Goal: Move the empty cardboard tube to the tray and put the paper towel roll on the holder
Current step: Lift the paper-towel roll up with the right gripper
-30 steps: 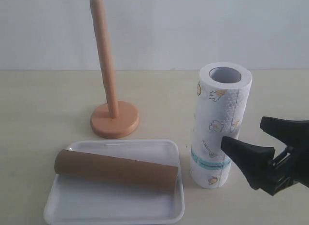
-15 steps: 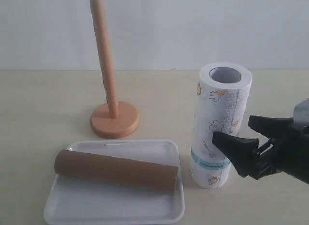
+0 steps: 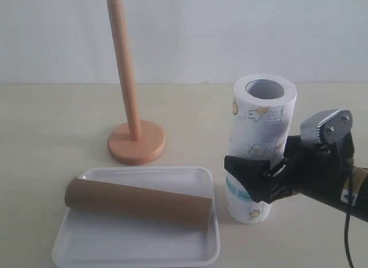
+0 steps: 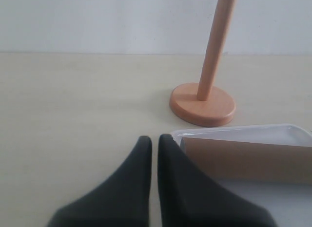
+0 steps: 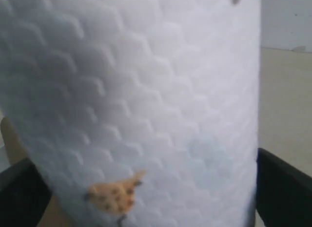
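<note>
Brown tube [image 3: 138, 202] lying flat in white tray [image 3: 86, 248], wooden holder [image 3: 137, 142] behind tray on counter [image 3: 52, 124], towel roll [image 3: 261, 118] upright beside tray, right tool [image 3: 253, 175] spread wide astride roll's lower half, left tool [image 4: 155, 141] pressed together, empty, near tray corner.

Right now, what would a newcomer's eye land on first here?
In the exterior view, the tall white paper towel roll at right stands upright, with the right tool open around its lower half. Beside it, the brown cardboard tube lies in the white tray, and behind that the wooden holder stands bare.
</note>
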You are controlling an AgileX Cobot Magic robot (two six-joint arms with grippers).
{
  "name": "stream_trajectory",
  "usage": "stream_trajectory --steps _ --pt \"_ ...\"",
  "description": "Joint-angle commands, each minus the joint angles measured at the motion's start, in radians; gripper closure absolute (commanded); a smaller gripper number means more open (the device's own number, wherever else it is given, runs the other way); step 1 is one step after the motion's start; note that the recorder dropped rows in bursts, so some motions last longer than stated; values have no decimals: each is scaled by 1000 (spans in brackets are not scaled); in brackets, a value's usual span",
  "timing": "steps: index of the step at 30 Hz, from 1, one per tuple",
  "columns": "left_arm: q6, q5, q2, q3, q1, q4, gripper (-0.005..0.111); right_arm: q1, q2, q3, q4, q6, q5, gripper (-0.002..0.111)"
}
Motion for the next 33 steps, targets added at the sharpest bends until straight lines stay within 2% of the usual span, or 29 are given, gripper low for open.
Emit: stream_trajectory --steps 1,6,8,10,15,17,33 --pt "6 0 -3 4 -3 -8 103 34 13 -35 106 -49 87 10" --pt "6 0 -3 4 -3 -8 103 34 13 -38 106 -50 47 11" --pt "6 0 -3 4 -3 -8 103 34 13 -38 106 -50 47 20" --pt "6 0 -3 4 -3 -8 103 34 13 -38 106 -47 47 37" --pt "6 0 -3 4 -3 -8 103 34 13 -38 88 -49 47 92" --pt "6 0 -3 4 -3 -8 103 34 13 -38 85 -49 52 109" --pt "6 0 -3 4 -3 -8 103 34 13 -38 89 -35 73 108"
